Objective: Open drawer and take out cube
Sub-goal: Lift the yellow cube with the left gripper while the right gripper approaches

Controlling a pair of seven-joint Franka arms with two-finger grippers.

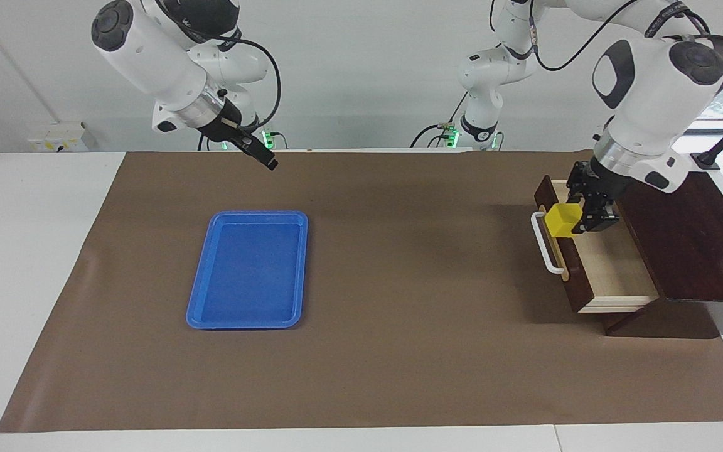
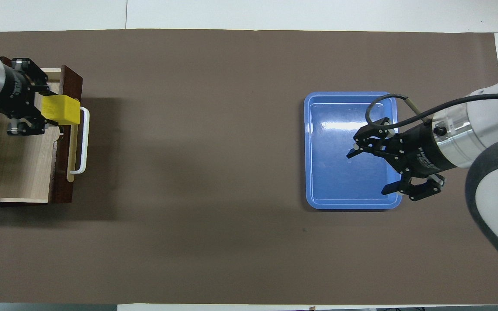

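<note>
The dark wood drawer (image 1: 615, 273) (image 2: 20, 168) stands pulled open, its pale inside bare and its white bar handle (image 1: 545, 246) (image 2: 84, 140) toward the table's middle. My left gripper (image 1: 573, 218) (image 2: 49, 113) is shut on the yellow cube (image 1: 561, 220) (image 2: 62, 109). It holds the cube in the air over the drawer's front panel and handle. My right gripper (image 1: 265, 157) (image 2: 368, 172) hangs open and empty, high above the table. In the overhead view it covers part of the blue tray.
An empty blue plastic tray (image 1: 258, 215) (image 2: 352, 94) lies on the brown mat toward the right arm's end. The dark wood box (image 1: 694, 245) around the drawer sits at the left arm's end of the table.
</note>
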